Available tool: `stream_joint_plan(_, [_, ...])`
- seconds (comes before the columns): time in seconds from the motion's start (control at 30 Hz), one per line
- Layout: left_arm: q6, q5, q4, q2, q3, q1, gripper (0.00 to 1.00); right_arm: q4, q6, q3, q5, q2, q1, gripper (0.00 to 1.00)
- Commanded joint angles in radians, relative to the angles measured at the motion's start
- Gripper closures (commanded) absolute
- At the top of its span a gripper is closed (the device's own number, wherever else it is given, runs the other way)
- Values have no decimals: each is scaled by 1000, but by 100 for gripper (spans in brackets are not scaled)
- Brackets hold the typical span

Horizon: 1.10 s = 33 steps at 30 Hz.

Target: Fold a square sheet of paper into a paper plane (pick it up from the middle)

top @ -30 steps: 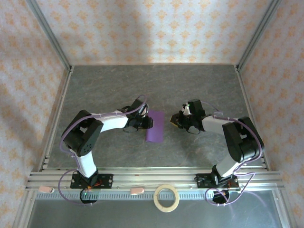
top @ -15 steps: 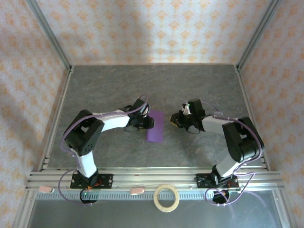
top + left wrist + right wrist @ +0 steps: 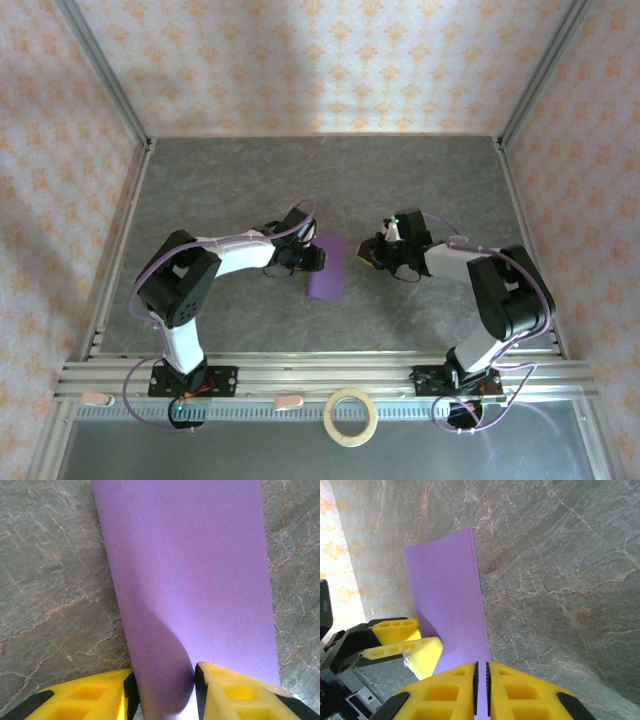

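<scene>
The square sheet of paper [image 3: 328, 270], doubled over into a narrow purple strip, lies flat near the middle of the table [image 3: 330, 180]. My left gripper [image 3: 316, 258] sits at the strip's 9 o'clock edge. Its fingers [image 3: 90, 697] stand parted, and the paper's humped near edge rises between them. My right gripper [image 3: 481, 675] is at the strip's 3 o'clock side, jaws pressed together, tips a little short of the paper's edge. A tan tape ring [image 3: 331, 420] rests at 6 o'clock, on the rail [image 3: 120, 378].
</scene>
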Motion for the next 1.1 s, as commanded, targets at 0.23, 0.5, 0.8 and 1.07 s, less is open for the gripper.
stream_joint_plan(0.23, [50,-155,-43,80,-3,12,56,17,6,4,-13,28,15,85])
stream_joint_plan(0.5, [67,-179,-60,84,16,6,56,16,5,9,-15,37,21,85])
stream_joint_plan(0.8, [51,-169,-52,117,16,7,56,20,6,16,-19,39,28,86])
stream_joint_plan(1.07, [46,-164,-45,116,10,5,57,35,12,39,-30,62,64,94])
